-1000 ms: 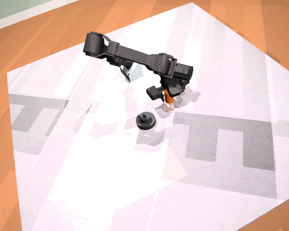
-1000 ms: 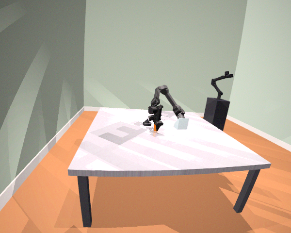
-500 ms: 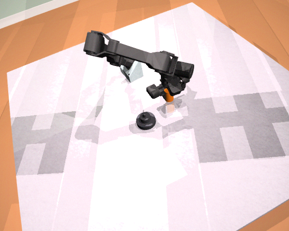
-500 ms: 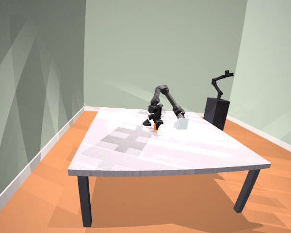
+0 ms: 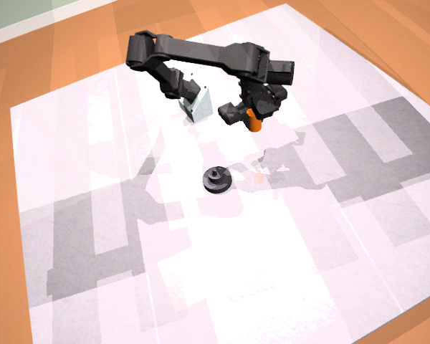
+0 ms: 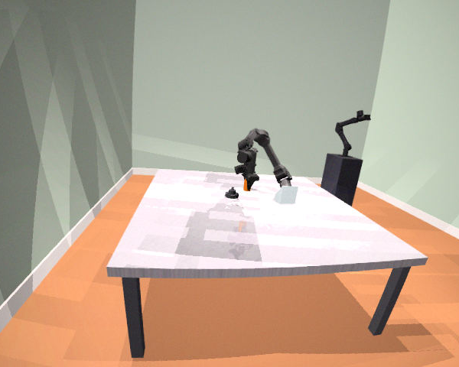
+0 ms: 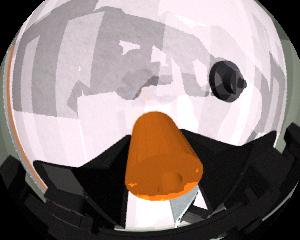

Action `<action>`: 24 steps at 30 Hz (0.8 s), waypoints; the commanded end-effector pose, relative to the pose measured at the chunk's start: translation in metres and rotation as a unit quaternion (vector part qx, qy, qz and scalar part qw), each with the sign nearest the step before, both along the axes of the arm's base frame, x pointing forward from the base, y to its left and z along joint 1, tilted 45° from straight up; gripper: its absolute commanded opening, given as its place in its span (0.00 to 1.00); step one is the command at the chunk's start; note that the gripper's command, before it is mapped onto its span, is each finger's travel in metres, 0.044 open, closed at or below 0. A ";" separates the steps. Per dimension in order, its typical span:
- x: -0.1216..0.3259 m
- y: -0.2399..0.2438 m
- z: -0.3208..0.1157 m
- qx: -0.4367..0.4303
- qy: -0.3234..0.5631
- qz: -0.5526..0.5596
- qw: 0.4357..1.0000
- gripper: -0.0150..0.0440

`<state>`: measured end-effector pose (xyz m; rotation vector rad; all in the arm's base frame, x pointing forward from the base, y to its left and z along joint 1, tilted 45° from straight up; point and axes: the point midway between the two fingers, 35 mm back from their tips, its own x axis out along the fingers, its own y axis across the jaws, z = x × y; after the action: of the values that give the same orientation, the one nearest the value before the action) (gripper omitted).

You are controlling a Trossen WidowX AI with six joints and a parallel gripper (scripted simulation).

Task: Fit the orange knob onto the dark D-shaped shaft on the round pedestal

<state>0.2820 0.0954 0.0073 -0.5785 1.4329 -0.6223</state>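
The orange knob [image 5: 255, 124] [image 6: 246, 185] [image 7: 157, 145] is held upright between the fingers of my gripper [image 5: 254, 115] [image 6: 247, 182] [image 7: 156, 136], which is shut on it. The knob hangs above the table, and its lower end touches nothing. The wrist view shows its near end face with a small round bump. The knob's hole is hidden. The dark round pedestal [image 5: 218, 188] [image 6: 232, 195] [image 7: 220, 82] stands apart from the knob, to its left and nearer the camera in the top view. The short shaft [image 5: 213, 173] points up from its middle. The shaft's flat side cannot be made out.
The white table [image 5: 263, 236] [image 6: 320, 241] carries a pale wedge-shaped block [image 5: 203, 107] [image 6: 288, 195] by the arm's base. Patchy shadows and faint reflections cross the table top. A second small arm [image 6: 342, 134] stands on a dark box [image 6: 340, 175] beyond the table.
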 end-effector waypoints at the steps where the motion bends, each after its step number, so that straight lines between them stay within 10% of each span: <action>1: -0.002 0.016 0.016 0.003 -0.004 -0.001 1.000 0.25; 24: 0.012 -0.007 0.051 0.013 0.000 -0.002 1.000 0.25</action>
<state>0.2912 0.0932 0.0535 -0.5571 1.4482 -0.6128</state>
